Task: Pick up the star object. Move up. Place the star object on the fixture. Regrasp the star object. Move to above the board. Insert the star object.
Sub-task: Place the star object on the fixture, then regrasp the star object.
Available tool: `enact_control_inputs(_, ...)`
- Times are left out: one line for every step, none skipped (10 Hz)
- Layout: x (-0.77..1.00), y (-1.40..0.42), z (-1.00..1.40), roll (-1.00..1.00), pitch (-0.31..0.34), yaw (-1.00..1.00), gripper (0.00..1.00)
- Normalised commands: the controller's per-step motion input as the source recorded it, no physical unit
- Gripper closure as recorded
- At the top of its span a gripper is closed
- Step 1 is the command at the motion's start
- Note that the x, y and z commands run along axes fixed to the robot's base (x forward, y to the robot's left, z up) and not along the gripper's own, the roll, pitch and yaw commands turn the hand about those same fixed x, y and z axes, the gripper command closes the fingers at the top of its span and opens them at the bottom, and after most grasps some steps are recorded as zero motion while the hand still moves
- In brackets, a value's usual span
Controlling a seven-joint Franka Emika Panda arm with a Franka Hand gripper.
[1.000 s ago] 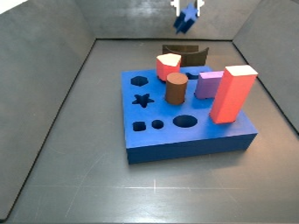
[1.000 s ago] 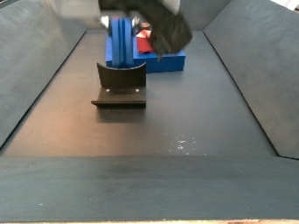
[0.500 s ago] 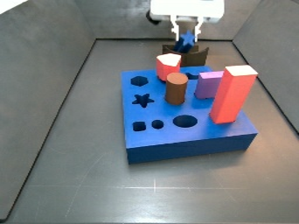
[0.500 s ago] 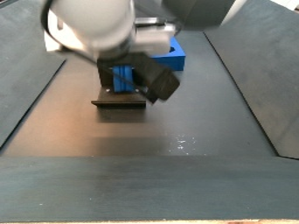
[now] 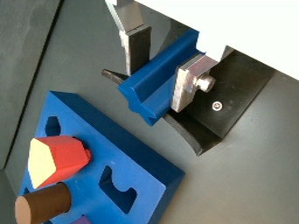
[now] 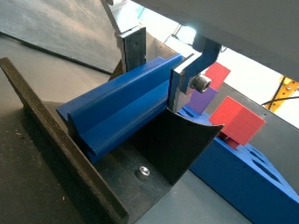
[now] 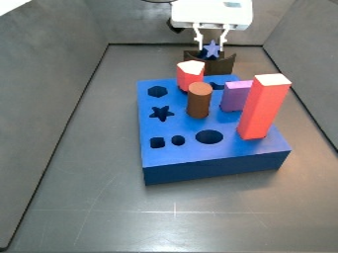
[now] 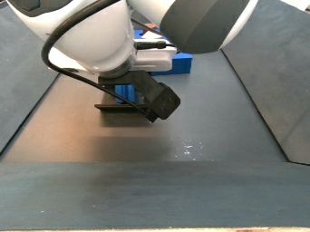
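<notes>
the end effector (image 5: 163, 66) is low at the far end of the counter (image 7: 79, 188), right at the fixture (image 6: 176, 153), and it is clenched on the star object (image 6: 122, 109), a long blue bar with a star profile. in both wrist views the silver fingers (image 5: 191, 80) press on the two sides of this bar, and the bar lies across the top edge of the dark upright plate of the fixture, touching it or almost touching it; i cannot tell for sure if its weight is already on the bracket. in a side view the end effector (image 7: 209, 40) stands behind the blue board (image 7: 211, 153), where the star hole (image 7: 161, 113) is open beside the brown cylinder (image 7: 199, 100), the red block (image 7: 263, 105) and other pegs. in my judgement the step in hand is placing the star object on the fixture. the next move calls for settling the bar fully against the bracket, then loosening the fingers slowly so the bar does not slide or tip, and after this taking a new grasp that suits insertion.
</notes>
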Motion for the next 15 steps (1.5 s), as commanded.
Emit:
enact_control_inputs(0.08,0.02,-0.5,-0.13,-0.048,-0.07,1.0)
enact_control_inputs(0.0,0.0,0.0,0.0,0.0,0.0,0.0)
enact_control_inputs(0.0,0.0,1.0,0.02,-0.033,0.04,0.0)
enact_control_inputs(0.0,0.0,1.0,0.02,-0.031,0.05,0.0)
enact_control_inputs(-0.03,0.0,1.0,0.03,-0.005,0.06,0.0)
enact_control_inputs(-0.03,0.0,1.0,0.04,0.016,0.06,0.0)
enact_control_inputs(-0.03,0.0,1.0,0.05,0.035,0.06,0.0)
enact_control_inputs(-0.03,0.0,0.87,0.05,0.082,0.04,0.0)
enact_control_inputs(-0.03,0.0,0.75,0.05,0.1,0.04,0.0)
enact_control_inputs(-0.02,0.01,0.51,0.04,0.124,0.01,0.0)
enact_control_inputs(-0.02,0.01,0.33,0.04,0.124,-0.01,0.0)
enact_control_inputs(-0.11,-0.89,0.67,1.0,0.064,0.02,0.0)
enact_control_inputs(-0.1,-0.89,0.6,1.0,0.063,0.02,0.0)
enact_control_inputs(-0.11,-0.74,0.45,1.0,0.051,0.02,0.0)
enact_control_inputs(-0.11,-0.58,0.26,1.0,0.043,0.02,0.0)
